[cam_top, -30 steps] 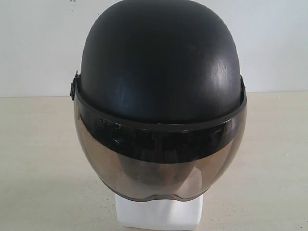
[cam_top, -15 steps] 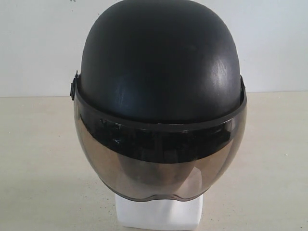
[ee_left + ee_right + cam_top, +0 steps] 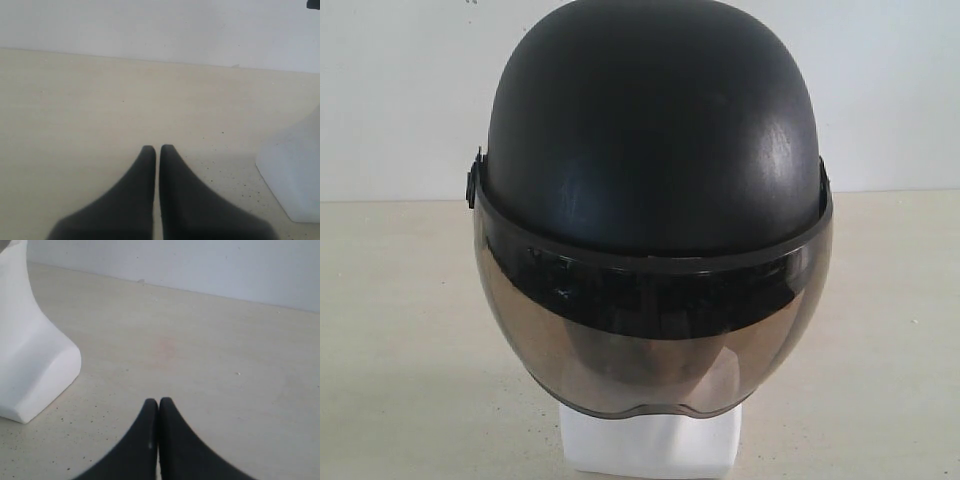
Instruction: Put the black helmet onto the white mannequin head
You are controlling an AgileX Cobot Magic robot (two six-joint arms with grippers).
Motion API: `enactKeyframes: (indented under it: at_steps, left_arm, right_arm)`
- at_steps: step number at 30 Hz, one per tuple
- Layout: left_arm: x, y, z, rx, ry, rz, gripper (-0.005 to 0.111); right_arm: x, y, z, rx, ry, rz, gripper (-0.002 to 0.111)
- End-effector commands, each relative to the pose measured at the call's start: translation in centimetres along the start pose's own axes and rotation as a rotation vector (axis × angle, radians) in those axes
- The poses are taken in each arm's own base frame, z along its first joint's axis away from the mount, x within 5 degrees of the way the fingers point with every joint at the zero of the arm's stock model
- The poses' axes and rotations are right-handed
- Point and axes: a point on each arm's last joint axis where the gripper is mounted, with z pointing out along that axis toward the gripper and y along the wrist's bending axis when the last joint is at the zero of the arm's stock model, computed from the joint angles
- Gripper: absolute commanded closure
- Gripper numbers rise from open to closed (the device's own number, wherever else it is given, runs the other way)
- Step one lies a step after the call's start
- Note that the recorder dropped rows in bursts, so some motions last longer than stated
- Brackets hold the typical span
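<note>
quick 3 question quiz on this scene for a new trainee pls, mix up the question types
1. True or false: the black helmet sits on the white mannequin head.
2. The left hand and the right hand are: A open; B shut and empty; C shut on the helmet.
3. In the exterior view, which part of the head shows below the visor?
Key: 1 true; 2 B; 3 the neck base.

Pale beige tabletop (image 3: 400,330) with fine dark specks, plain white wall (image 3: 390,90) rising along its far edge
</note>
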Motion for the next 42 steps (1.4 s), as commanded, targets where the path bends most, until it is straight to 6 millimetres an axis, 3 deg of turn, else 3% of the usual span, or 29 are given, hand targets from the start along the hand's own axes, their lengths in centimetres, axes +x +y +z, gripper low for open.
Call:
enactKeyframes:
  at_steps: [1,10,42]
  left_arm:
    - [0.13,-0.01,0.00,0.003,0.004,0.002,0.102]
    - [0.13,-0.01,0.00,0.003,0.004,0.002,0.102]
    - [0.13,-0.01,0.00,0.003,0.004,0.002,0.102]
  right_arm:
    - [-0.04,-0.53,-0.08,0.096,-0.004,0.065,0.108]
    - [0.04,-1.26,-0.19,0.227,-0.005,0.176,0.108]
    - [0.04,-1.26,-0.19,0.227,-0.005,0.176,0.108]
